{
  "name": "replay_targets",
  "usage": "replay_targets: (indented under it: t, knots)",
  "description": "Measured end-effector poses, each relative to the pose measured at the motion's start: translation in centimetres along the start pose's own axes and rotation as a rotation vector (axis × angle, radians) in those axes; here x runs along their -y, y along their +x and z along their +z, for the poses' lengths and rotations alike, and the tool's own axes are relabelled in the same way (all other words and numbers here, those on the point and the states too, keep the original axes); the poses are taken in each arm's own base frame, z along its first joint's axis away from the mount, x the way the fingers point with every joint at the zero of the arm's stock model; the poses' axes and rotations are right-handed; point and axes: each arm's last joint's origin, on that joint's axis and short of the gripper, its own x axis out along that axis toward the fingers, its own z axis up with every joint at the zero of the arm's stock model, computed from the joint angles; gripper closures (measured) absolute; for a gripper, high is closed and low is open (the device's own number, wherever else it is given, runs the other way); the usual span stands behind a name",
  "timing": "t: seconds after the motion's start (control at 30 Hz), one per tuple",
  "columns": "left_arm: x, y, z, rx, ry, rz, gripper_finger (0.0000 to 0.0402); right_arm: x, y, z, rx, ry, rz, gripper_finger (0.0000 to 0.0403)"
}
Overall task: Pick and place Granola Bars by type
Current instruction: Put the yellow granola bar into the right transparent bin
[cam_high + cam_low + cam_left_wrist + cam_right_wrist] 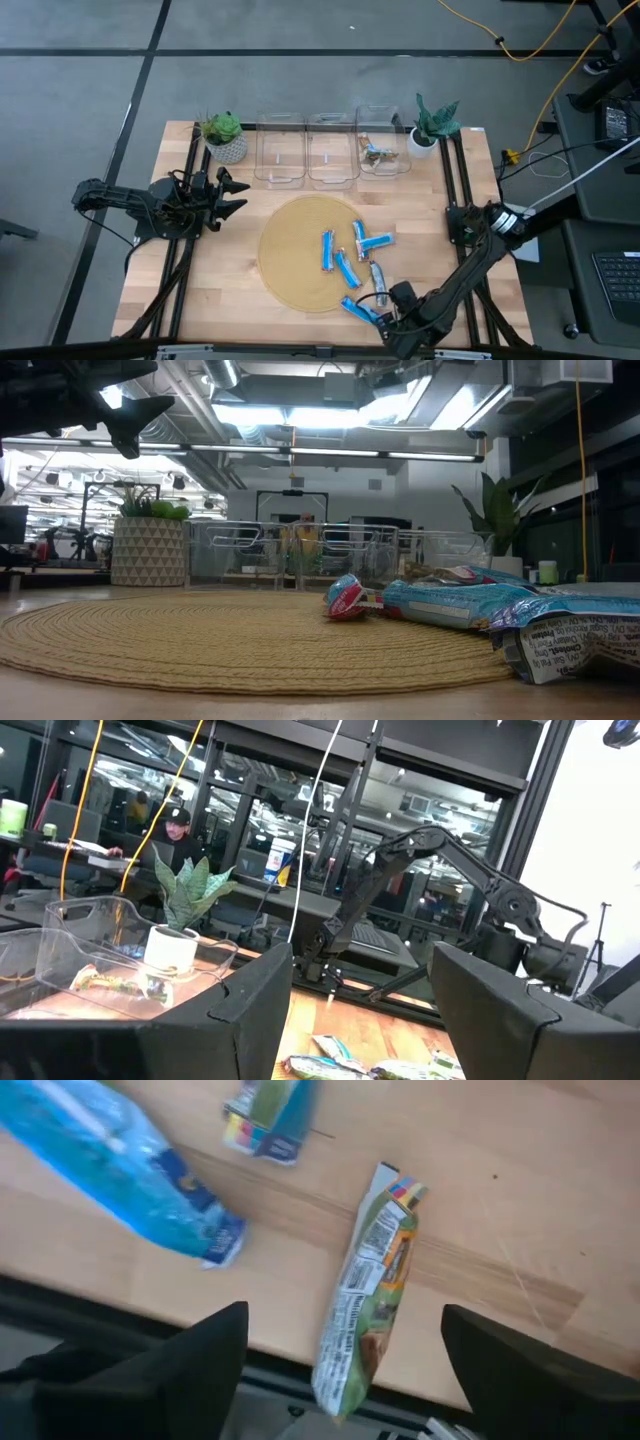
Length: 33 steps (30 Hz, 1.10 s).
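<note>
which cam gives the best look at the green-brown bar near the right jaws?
Right wrist view: the green-brown bar lies flat on bare wood between the open right gripper jaws, label readable. In the high view it is hidden under the right gripper. The low view does not show it clearly; the left wrist view cannot settle it.

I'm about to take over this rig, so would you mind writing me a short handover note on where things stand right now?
Left gripper: open, empty, waiting raised at the table's left side near a potted plant.
Right gripper: open, empty, low over a green-brown bar at the table's front edge, with a blue bar beside it.
Done: the right bin holds a bar; the other two bins look empty.
Left: several blue bars on or near the round mat, plus those by the right gripper.
</note>
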Motion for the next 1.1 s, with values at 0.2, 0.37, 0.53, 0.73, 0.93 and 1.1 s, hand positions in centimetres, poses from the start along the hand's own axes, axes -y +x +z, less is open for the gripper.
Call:
replay_targets:
  t: [0.2, 0.37, 0.53, 0.73, 0.93, 1.1]
  knots:
    - [0.0, 0.0, 0.0, 0.0, 0.0, 0.0, 0.0176, -0.3, 1.9, -0.2, 0.005, 0.003, -0.06, 0.0083]
    - [0.0, 0.0, 0.0, 0.0, 0.0, 0.0, 0.0176, -0.5, 2.9, -0.2, 0.017, 0.003, -0.088, 0.01]
    - [0.0, 0.0, 0.0, 0.0, 0.0, 0.0, 0.0176, -0.7, 4.3, -0.3, 0.026, 0.003, -0.12, 0.0116]
    - [0.0, 0.0, 0.0, 0.0, 0.0, 0.0, 0.0176, -0.9, 5.0, -0.3, 0.031, 0.003, -0.127, 0.0132]
    - [0.0, 0.0, 0.0, 0.0, 0.0, 0.0, 0.0176, -1.1, 5.5, -0.4, 0.03, 0.001, -0.125, 0.0181]
    - [0.0, 0.0, 0.0, 0.0, 0.0, 0.0, 0.0176, -1.1, 5.6, -0.4, 0.03, -0.002, -0.118, 0.0246]
